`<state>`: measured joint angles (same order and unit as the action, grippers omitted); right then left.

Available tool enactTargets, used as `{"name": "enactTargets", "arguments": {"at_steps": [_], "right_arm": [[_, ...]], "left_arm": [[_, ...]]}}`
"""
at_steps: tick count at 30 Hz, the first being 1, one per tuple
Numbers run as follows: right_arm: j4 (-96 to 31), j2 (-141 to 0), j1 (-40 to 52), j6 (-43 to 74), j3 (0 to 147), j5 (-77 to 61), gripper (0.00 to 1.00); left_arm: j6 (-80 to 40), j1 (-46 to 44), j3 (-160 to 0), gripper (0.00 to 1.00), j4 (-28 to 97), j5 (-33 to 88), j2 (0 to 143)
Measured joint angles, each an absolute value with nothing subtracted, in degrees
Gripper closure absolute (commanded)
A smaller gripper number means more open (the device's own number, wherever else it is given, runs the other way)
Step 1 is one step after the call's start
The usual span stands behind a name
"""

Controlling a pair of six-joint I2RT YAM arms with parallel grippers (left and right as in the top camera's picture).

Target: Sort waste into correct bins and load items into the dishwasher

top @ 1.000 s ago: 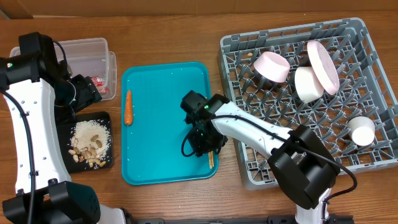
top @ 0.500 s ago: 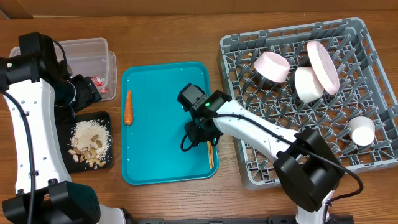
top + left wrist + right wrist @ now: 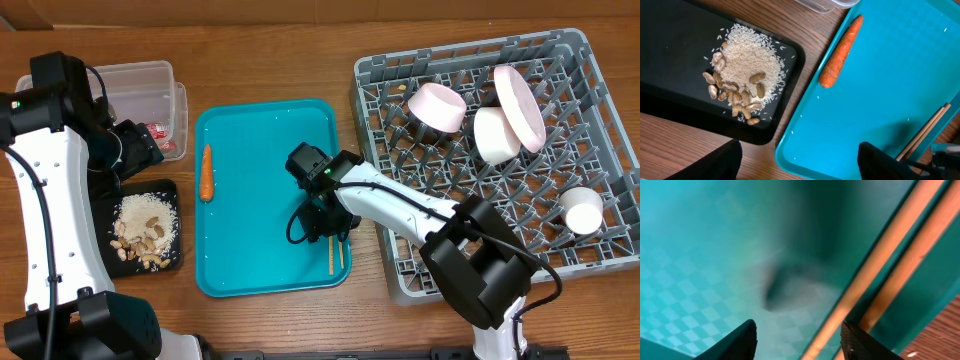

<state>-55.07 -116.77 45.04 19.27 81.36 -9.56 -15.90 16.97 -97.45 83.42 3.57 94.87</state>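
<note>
Between chopsticks (image 3: 331, 258) and dish rack (image 3: 368, 120) rises the rim of the teal tray (image 3: 250, 240).

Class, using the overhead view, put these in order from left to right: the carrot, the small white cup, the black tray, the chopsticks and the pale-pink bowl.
black tray → carrot → chopsticks → pale-pink bowl → small white cup

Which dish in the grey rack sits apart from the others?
The small white cup, alone near the rack's right edge; the two bowls and plate cluster farther back.
</note>
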Motion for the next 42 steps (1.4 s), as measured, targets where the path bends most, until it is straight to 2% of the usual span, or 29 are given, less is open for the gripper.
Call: {"name": "enactTargets", "arguments": {"at_steps": [5, 9, 14, 16, 20, 27, 34, 42], "right_arm": [[-54.39, -116.86, 45.04, 19.77, 81.3, -10.44, 0.45], [-53.47, -116.88, 45.04, 24.05, 81.3, -7.77, 0.64], [-53.08, -117.91, 45.04, 30.44, 81.43, -6.35, 0.73], [-53.1, -117.93, 45.04, 32.05, 81.43, -6.42, 0.85], [-53.04, -118.04, 45.04, 34.33, 81.43, -6.59, 0.96], [-54.02, -118.06, 45.01, 34.96, 81.89, -6.61, 0.96], [-63.22, -116.14, 43.48, 29.82, 87.9, -4.27, 0.96], [-71.59, -101.36, 32.25, 20.21, 91.26, -0.51, 0.96]], "left_arm": [[-15.9, 16.97, -97.45, 0.24, 83.42, 3.57, 94.87], [-15.88, 16.97, -97.45, 0.24, 83.42, 3.57, 94.87], [-15.88, 16.97, -97.45, 0.24, 83.42, 3.57, 94.87], [-15.9, 16.97, -97.45, 0.24, 83.42, 3.57, 94.87], [-15.9, 16.97, -97.45, 0.24, 83.42, 3.57, 94.87], [-15.88, 16.97, -97.45, 0.24, 83.42, 3.57, 94.87], [-15.9, 16.97, -97.45, 0.23, 83.5, 3.57, 94.87], [-15.9, 16.97, -97.45, 0.23, 83.55, 3.57, 94.87]]}}
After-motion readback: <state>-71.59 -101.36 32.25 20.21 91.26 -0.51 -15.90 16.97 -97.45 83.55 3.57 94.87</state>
